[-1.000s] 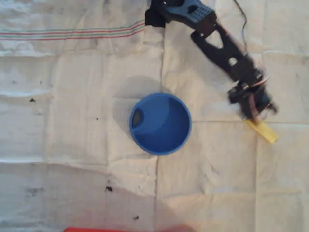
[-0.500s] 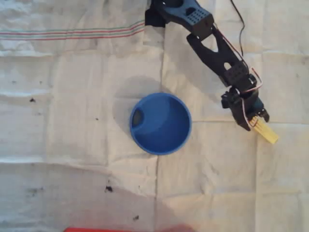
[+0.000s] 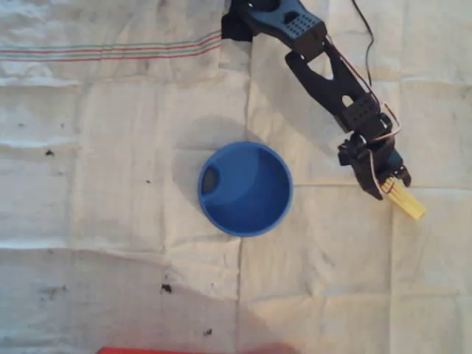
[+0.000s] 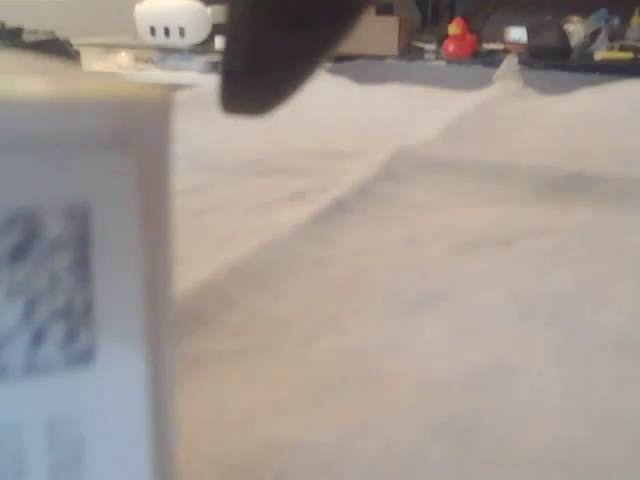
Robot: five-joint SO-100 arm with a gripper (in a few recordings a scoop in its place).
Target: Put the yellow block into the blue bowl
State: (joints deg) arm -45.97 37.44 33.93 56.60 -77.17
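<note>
The yellow block point(image 3: 408, 202), at four o'clock of the claw point(image 3: 394, 189), looks light, stiff; grip its slim sides; whether the claw is clamped, I cannot tell.

Creased cloth, smooth plastic and matt black arm parts.

The tabletop's cover point(image 3: 133, 221) is a pale woven cloth, matt and rough-looking, with sharp fold creases, small dark specks and thin coloured stripes near its far left corner in the overhead view; in the wrist view it looks soft and rumpled. The blue bowl point(image 3: 245, 189) has smooth, plastic-like walls with a dull sheen inside. The yellow block point(image 3: 408, 201) looks matt, with lines along its top and a dark printed pattern on a pale side. The gripper point(image 3: 391, 184) and the arm point(image 3: 328, 70) look like matt black hard plastic, with thin wires running along the arm.
</note>
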